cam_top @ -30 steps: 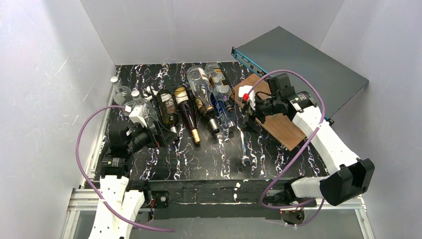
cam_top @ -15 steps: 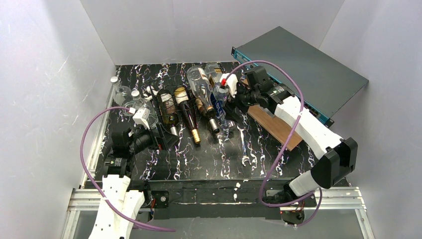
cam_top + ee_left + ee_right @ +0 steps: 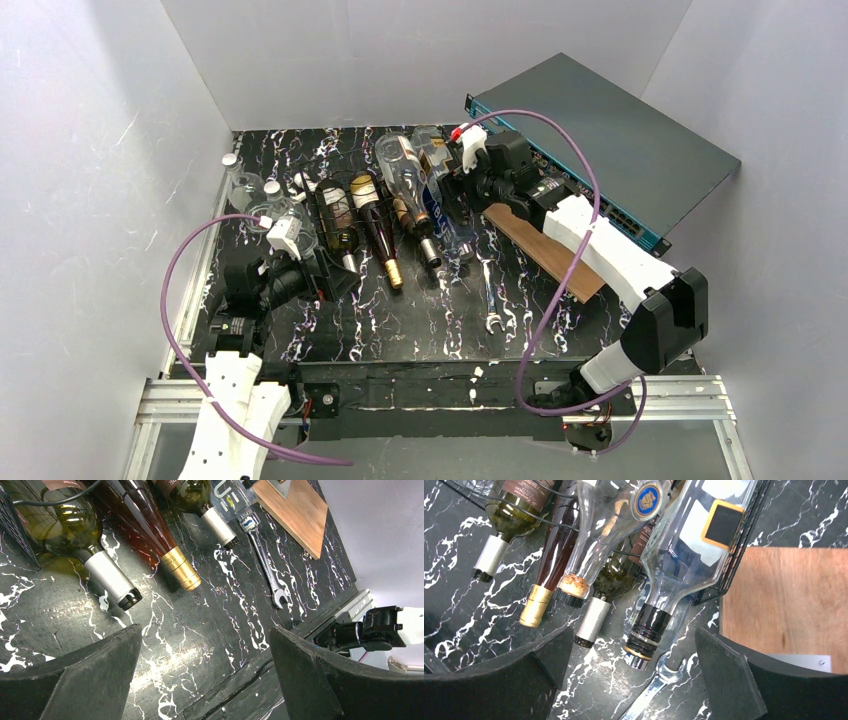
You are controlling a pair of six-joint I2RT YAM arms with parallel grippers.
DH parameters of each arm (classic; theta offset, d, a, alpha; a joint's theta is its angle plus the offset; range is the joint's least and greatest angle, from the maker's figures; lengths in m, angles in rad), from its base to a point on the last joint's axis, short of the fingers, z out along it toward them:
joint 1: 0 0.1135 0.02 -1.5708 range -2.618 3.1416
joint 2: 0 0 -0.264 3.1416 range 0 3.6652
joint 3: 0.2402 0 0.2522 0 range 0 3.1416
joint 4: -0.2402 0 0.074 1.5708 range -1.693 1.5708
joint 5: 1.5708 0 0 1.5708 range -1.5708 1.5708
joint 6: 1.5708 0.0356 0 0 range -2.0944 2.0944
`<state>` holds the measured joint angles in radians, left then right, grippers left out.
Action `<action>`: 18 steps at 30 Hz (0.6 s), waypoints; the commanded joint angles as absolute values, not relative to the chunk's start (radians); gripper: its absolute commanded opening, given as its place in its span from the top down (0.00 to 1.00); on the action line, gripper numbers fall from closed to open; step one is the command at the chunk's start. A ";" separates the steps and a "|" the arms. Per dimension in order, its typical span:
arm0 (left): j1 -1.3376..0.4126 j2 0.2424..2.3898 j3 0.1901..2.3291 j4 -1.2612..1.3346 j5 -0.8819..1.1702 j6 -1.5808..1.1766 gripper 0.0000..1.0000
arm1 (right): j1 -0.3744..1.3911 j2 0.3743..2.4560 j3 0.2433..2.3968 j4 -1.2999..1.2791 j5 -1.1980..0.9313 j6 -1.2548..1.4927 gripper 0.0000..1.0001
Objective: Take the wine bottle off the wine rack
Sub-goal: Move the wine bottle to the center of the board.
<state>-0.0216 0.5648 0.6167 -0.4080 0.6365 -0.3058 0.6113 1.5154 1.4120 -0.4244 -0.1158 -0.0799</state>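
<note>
Right gripper (image 3: 452, 192) was wide open and holding nothing. It hung over the bottle necks at the right end of the rack (image 3: 739, 560). In the right wrist view a clear bottle (image 3: 684, 550) with a dark cap lay between the two fingers (image 3: 744, 680); no contact was visible.

Left gripper (image 3: 204, 632) was also wide open and empty, low over the tabletop (image 3: 400, 320) in front of the rack's left end. It pointed at the necks and touched nothing.

The rack sat mid-tabletop, loaded, with all bottles lying down and their necks toward the arms. From left on the bottom row:
- green bottle (image 3: 506, 520) with a silver cap
- red bottle (image 3: 551, 565) with gold foil
- second green bottle (image 3: 596, 610) with a silver cap
- blue-label bottle (image 3: 445, 215)

A corked bottle (image 3: 609, 525) with a round blue badge lay on top of the middle ones. The dark-cap clear bottle also lay on top, at the right end. No wine bottle was off the rack.

A wrench (image 3: 490, 300) lay flat on the tabletop just in front of the right necks. A wood board (image 3: 550, 255) lay right of the rack, with a grey box (image 3: 610, 140) behind it leaning on the wall. Small clear bottles (image 3: 250, 190) stood at the rack's left.
</note>
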 commanded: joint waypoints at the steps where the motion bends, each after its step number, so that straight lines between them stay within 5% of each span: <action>1: -0.018 0.552 0.624 -0.410 0.643 -0.288 0.02 | 0.620 1.528 1.379 -0.306 -0.029 0.024 0.00; 11: -0.018 0.555 0.624 -0.411 0.646 -0.286 0.02 | 0.623 1.585 1.357 -0.219 0.047 0.079 0.23; 18: -0.018 0.555 0.623 -0.411 0.646 -0.285 0.02 | 0.624 1.607 1.339 -0.199 0.060 0.084 0.27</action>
